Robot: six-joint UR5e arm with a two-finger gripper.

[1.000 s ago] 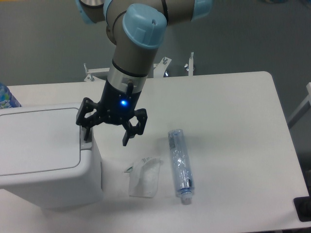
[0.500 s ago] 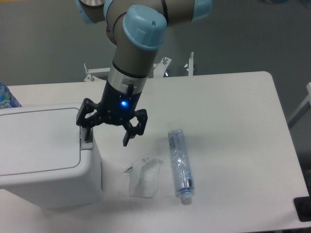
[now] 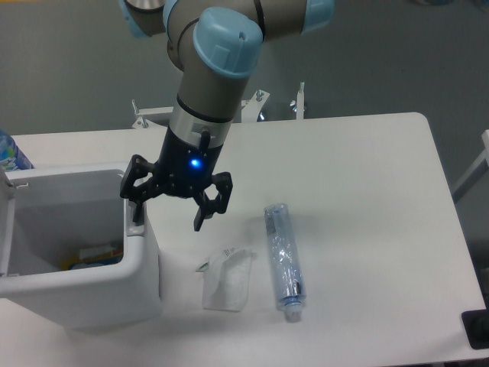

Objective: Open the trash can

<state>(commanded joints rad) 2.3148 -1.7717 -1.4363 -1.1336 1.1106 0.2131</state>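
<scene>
My gripper (image 3: 170, 215) hangs spread wide with one finger (image 3: 136, 216) on the trash can (image 3: 84, 294) rim's button, so the lid stands open.

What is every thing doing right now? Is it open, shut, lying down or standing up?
trash can: open, lid swung up at its left side, some items inside.
gripper: open, one finger at the can's right rim, holding nothing.
plastic bottle: lying on its side on the table.
wrapper: lying crumpled flat on the table.
table: holds all of these.
</scene>
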